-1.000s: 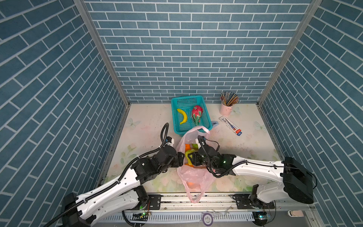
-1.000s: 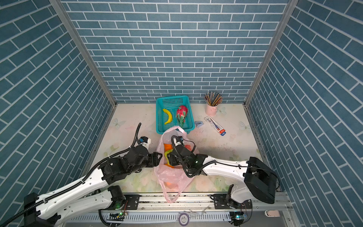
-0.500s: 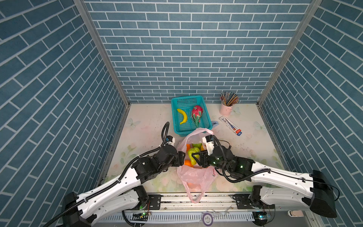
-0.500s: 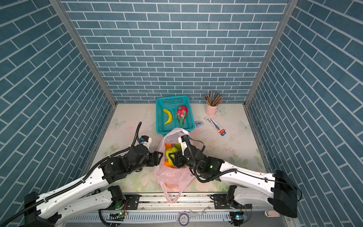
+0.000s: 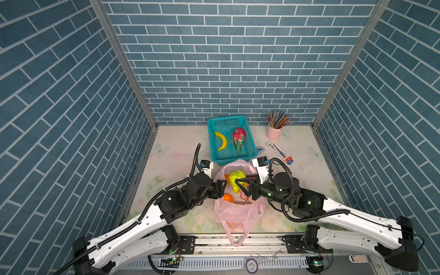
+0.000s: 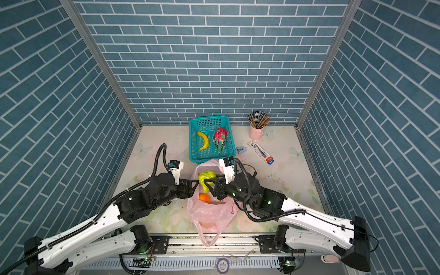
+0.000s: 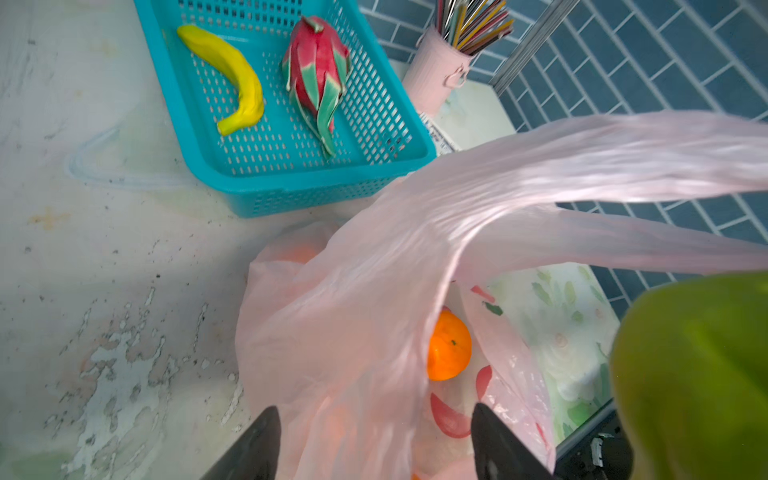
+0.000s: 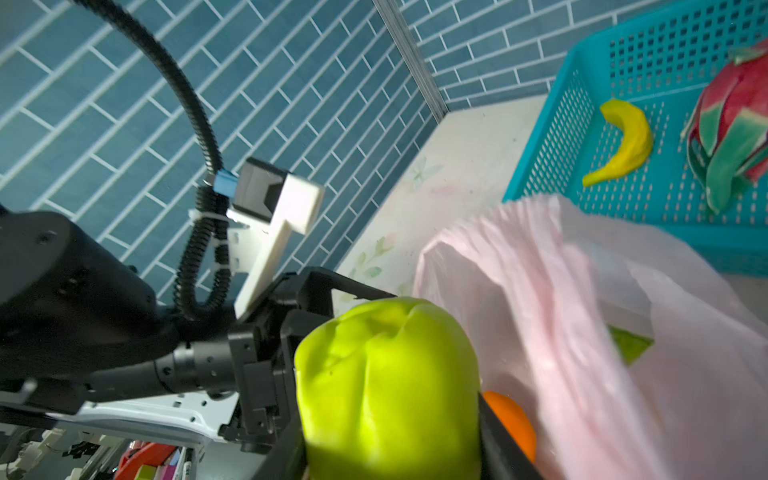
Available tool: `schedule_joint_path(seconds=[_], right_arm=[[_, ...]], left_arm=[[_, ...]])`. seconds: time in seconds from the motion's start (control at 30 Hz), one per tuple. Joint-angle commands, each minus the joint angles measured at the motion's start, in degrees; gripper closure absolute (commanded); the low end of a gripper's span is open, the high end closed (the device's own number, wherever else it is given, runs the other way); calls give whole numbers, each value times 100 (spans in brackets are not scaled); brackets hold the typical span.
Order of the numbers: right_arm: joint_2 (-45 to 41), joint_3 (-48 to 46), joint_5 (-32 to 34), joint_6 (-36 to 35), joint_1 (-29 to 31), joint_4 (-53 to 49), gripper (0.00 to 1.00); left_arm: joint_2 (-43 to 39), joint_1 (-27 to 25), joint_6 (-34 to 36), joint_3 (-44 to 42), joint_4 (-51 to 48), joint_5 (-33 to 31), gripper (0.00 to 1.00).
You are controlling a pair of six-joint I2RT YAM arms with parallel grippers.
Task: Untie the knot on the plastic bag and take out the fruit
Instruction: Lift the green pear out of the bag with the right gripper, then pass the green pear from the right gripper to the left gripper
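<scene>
1. The right pincer (image 5: 240, 182), a second ago reaching inside the bag (image 5: 238, 212), is now holding a green fruit (image 5: 234, 177) above it, half-closed around it.
2. The left pincer (image 5: 222, 188) is gaping at the bag's rim, gripping nothing.
3. The bag is lying untied on the worktop (image 5: 181, 162); an orange (image 5: 228, 197) is waiting inside.

We see two arms (image 5: 345, 221): white shells (image 5: 133, 228) near, black joints (image 5: 176, 204) farther out, ribbed black cables (image 5: 195, 159), white camera brackets (image 5: 207, 169) with blue connectors (image 5: 202, 164), green lights (image 5: 309, 202) on the right, a black-fingered left tool (image 5: 223, 189) and right tool (image 5: 240, 183).
</scene>
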Motion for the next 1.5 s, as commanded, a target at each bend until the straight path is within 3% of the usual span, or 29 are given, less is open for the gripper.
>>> schedule_joint_path(seconds=[0.0,0.23,0.5,0.7,1.07,1.3,1.47], right_arm=[[-30,373,32,-283,-143,172,53],[213,1006,-472,-275,-747,305,53],[686,1542,-1175,-86,-1328,433,53],[835,1552,-1324,36,-1357,736,53],[905,1515,-1449,266,-1358,989,55],[934,1474,-1469,389,-1356,993,55],[947,1474,-1416,393,-1359,947,54]], left_arm=[[-371,-12,660,81,728,-44,27],[-915,-9,2352,56,1844,85,27],[-781,-19,4467,86,3178,1224,26],[-73,-4,4998,578,3307,1009,13],[909,-6,5262,1025,3504,499,13],[1155,-3,5564,1161,3605,166,28],[1216,-7,5562,1242,3666,57,50]])
